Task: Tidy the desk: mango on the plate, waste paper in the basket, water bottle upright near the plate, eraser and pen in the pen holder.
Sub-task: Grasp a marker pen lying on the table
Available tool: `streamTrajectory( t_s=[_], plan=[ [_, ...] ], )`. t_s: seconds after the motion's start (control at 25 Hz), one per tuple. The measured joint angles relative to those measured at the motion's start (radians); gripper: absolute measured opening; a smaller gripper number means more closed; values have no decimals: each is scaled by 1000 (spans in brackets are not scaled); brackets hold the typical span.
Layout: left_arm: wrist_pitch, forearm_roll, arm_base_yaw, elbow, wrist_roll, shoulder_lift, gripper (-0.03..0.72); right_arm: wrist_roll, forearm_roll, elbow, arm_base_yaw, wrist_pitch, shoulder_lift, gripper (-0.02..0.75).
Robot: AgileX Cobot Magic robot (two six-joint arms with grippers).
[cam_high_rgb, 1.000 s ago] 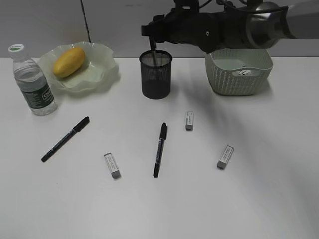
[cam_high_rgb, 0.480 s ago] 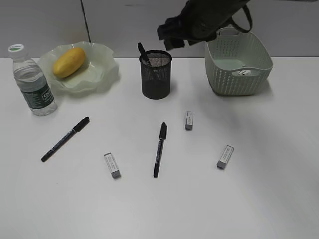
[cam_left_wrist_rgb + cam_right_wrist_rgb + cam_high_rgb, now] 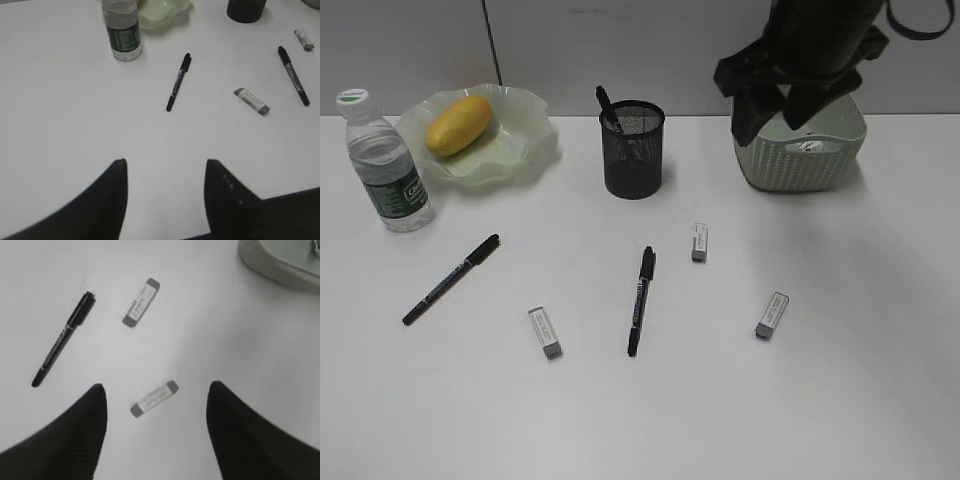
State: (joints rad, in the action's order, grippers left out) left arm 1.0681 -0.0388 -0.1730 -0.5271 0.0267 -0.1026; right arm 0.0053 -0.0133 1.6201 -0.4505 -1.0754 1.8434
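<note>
— Right claw (image 3: 155, 432)?
— Spread wide, nothing between the matte black tapered fingers (image 3: 75, 435); hanging high in front of the basket (image 3: 800, 150), which sits just behind and to one side: pale green plastic, woven-look perforated walls.
— Under that claw?
— A flat grey-and-white block eraser (image 3: 154, 399) directly between the fingertips, lying on the smooth white desk (image 3: 840, 400). A second eraser (image 3: 140, 309) of the same kind further ahead, and beside it, off to the left, a slim black pen (image 3: 62, 340).
— Waste paper (image 3: 809, 146)?
— Small crumpled wad inside the basket, behind the claw.
— Left claw (image 3: 165, 172)?
— Also parted, empty, two dark pointed tips (image 3: 117, 177) over bare tabletop. Ahead of it: another black pen (image 3: 178, 82), a third eraser (image 3: 251, 101) to the right of that, and further off the clear ribbed water bottle (image 3: 122, 32), upright, dark green label.
— Mango (image 3: 459, 124)?
— Smooth, yellow-orange, oval, resting in the translucent wavy-rimmed plate (image 3: 525, 140), right beside the bottle, far left of the right claw.
— Pen holder (image 3: 633, 150)?
— Black wire-mesh cylinder, left of the right claw, one dark pen (image 3: 607, 107) leaning out of it.
</note>
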Motion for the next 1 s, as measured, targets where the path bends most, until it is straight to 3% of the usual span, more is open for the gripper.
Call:
streamTrajectory(
  t_s=[0.24, 0.64, 1.0],
  plan=[
    [0, 0, 0, 0, 0, 0, 381, 0, -3, -264, 36, 13, -245, 498],
    [0, 0, 0, 0, 0, 0, 381, 61, -50, -782, 37, 89, -863, 498],
    [0, 0, 0, 0, 0, 0, 381, 86, 13, -968, 37, -29, -1326, 538]
  ],
)
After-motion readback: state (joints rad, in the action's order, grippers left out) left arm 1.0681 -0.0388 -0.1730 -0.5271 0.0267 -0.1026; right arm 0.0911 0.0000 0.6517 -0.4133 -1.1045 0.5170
